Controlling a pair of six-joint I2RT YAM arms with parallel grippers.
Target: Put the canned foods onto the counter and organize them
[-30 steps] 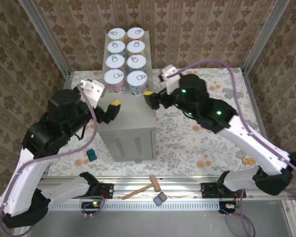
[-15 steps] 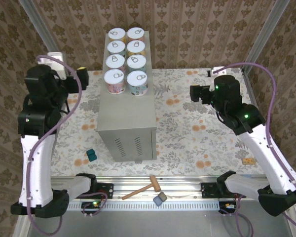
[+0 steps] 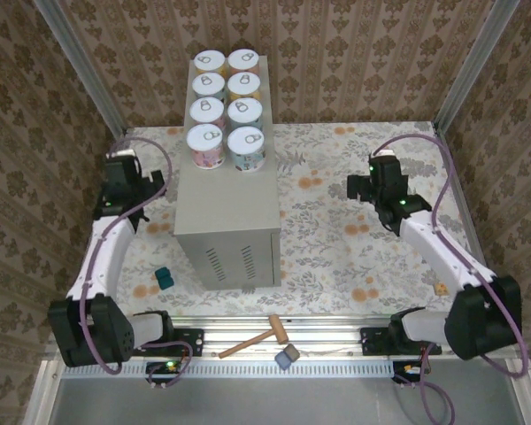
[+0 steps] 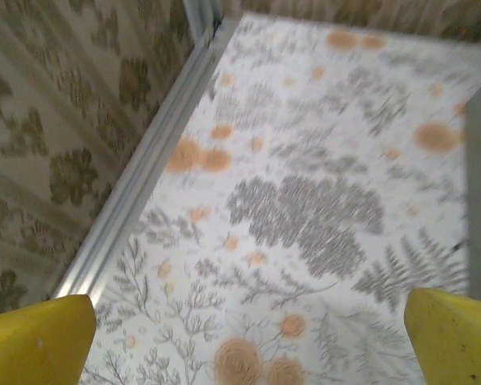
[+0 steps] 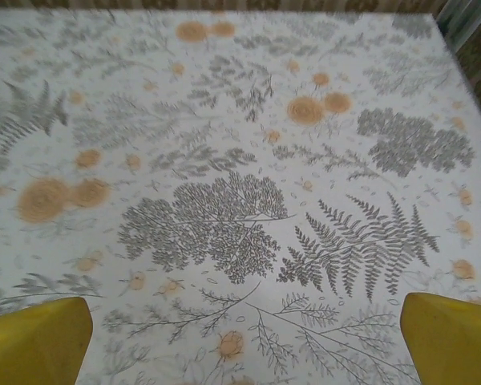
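Eight cans (image 3: 226,106) stood in two neat rows at the far end of the counter (image 3: 227,205) top, and with the left gripper (image 4: 248,337) and right gripper (image 5: 244,337) both spread wide, empty, raised at either side, I judged any parking move should steer clear of its walls.

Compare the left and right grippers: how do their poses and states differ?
The left gripper sits close beside the counter; the right gripper is well apart from it. The left gripper is near the side wall's rail; the right gripper is over open floral floor. Both are open and empty, yellow fingertips spread.
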